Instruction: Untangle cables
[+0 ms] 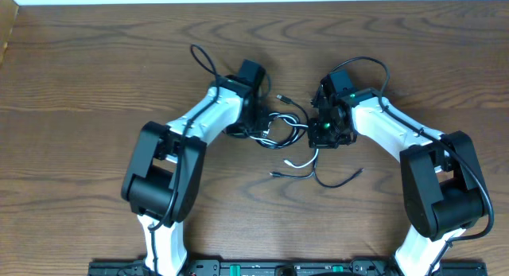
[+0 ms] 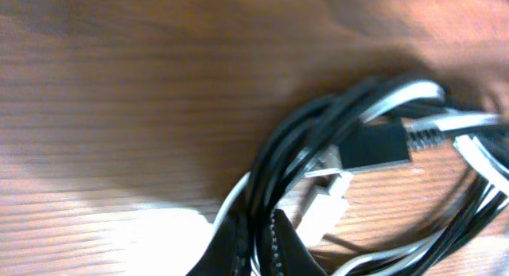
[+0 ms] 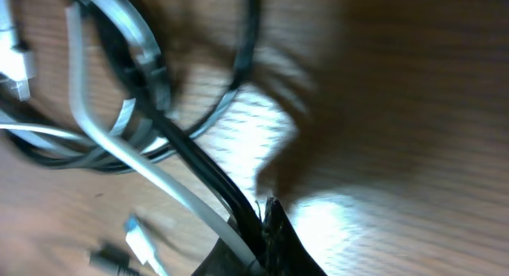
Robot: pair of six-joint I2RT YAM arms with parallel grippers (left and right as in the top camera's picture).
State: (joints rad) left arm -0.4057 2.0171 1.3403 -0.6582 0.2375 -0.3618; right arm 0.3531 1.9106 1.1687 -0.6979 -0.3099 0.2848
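The black cable (image 1: 338, 183) and the white cable (image 1: 301, 160) lie knotted together at the table's middle, their loose ends trailing toward the front. My left gripper (image 1: 259, 122) is at the tangle's left side. In the left wrist view that gripper (image 2: 256, 238) is shut on black and white strands, with a black plug (image 2: 374, 145) and a white plug (image 2: 326, 206) just beyond. My right gripper (image 1: 318, 130) is at the tangle's right side. The right wrist view shows it (image 3: 253, 242) shut on the white cable (image 3: 159, 177) and the black cable (image 3: 199, 160) side by side.
The brown wooden table (image 1: 95, 69) stretches around both arms. Thicker black arm cables loop above the left wrist (image 1: 203, 60) and the right wrist (image 1: 367, 64). The two grippers stand close together, facing each other across the tangle.
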